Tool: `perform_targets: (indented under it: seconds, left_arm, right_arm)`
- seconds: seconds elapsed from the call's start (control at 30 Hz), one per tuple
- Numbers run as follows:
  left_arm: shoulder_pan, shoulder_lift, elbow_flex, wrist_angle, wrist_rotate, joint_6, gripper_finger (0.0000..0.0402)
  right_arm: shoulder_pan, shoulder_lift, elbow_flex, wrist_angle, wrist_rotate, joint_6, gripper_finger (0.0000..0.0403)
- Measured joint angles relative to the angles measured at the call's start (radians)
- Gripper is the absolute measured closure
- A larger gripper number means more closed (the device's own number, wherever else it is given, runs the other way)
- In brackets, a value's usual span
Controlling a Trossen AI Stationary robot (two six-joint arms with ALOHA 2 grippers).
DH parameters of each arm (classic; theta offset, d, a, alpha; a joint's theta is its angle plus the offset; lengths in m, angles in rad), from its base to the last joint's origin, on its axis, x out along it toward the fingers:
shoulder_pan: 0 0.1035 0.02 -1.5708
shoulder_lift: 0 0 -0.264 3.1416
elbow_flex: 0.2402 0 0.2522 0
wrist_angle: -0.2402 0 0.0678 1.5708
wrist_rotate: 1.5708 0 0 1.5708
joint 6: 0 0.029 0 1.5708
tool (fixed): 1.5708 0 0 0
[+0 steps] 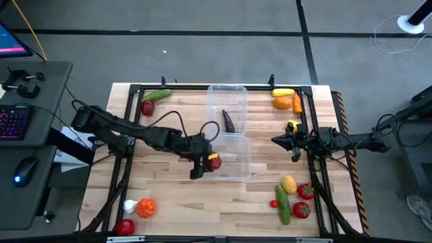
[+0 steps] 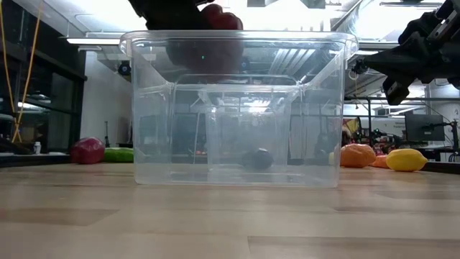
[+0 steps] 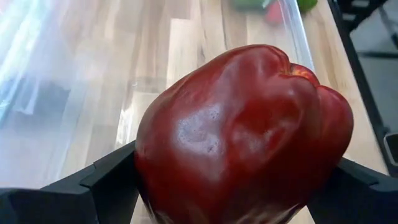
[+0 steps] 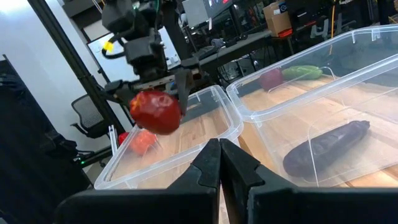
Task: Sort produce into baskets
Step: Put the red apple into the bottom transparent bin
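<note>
I had two clear baskets end to end mid-table: the far basket (image 1: 227, 101) held one purple eggplant (image 1: 229, 121), the near basket (image 1: 233, 158) sat with nothing seen resting on its floor. My left gripper (image 1: 204, 162) hung over the near basket's left rim, fingers clamped on a red bell pepper (image 1: 213, 161), held above the tub, not touching it. Right gripper (image 1: 286, 140) waited shut over the table's right side. The wooden table (image 1: 175, 196) carried scattered produce: cucumber (image 1: 156, 96) and a red piece far left, lemon (image 1: 283, 92) and carrot far right, tomatoes (image 1: 304, 192) near right, garlic (image 1: 129, 205) near left. Gray floor around, a desk with keyboard (image 1: 12, 123) at left. No readable writing.
</note>
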Motion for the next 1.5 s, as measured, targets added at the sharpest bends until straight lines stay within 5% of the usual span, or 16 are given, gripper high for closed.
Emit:
perform_targets:
  seconds: [0.27, 1.5]
  left_arm:
    - [-0.016, 0.006, 0.0, -0.004, -0.004, 0.109, 0.0058]
    - [-0.007, 0.005, -0.002, 0.009, -0.021, 0.162, 0.0058]
  right_arm:
    - [0.0, 0.0, 0.0, 0.0, 0.0, 0.0, 0.0402]
    - [0.0, 0.0, 0.0, 0.0, 0.0, 0.0, 0.0402]
